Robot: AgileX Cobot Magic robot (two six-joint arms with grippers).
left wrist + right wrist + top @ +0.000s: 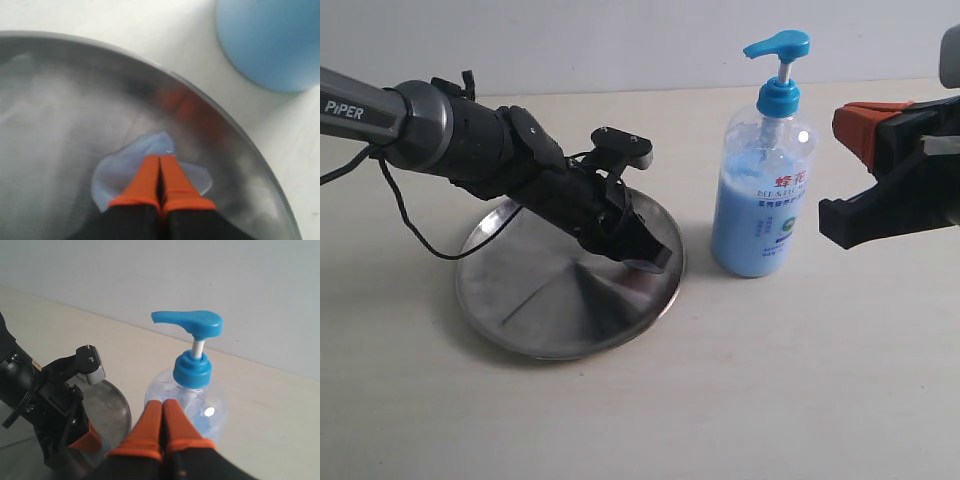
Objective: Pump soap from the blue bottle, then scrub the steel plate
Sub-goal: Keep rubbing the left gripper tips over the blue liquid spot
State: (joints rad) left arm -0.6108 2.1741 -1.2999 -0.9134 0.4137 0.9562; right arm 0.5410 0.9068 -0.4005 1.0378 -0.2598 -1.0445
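Observation:
The steel plate (535,300) lies on the table at centre left. My left gripper (655,258) is shut, its orange fingertips (150,172) closed on a thin pale blue cloth near the plate's (60,110) right rim. The blue bottle (763,205) stands upright just right of the plate, its pump head (778,45) raised. My right gripper (845,150) hovers at the right, a little apart from the bottle at about neck height. It is shut (162,402) and holds nothing, with the bottle (200,390) just beyond its tips.
A black cable (415,225) hangs in a loop from the left arm over the plate's edge. Light bare tabletop (770,400) stretches in front of the plate and bottle, and a pale wall (620,40) stands behind them.

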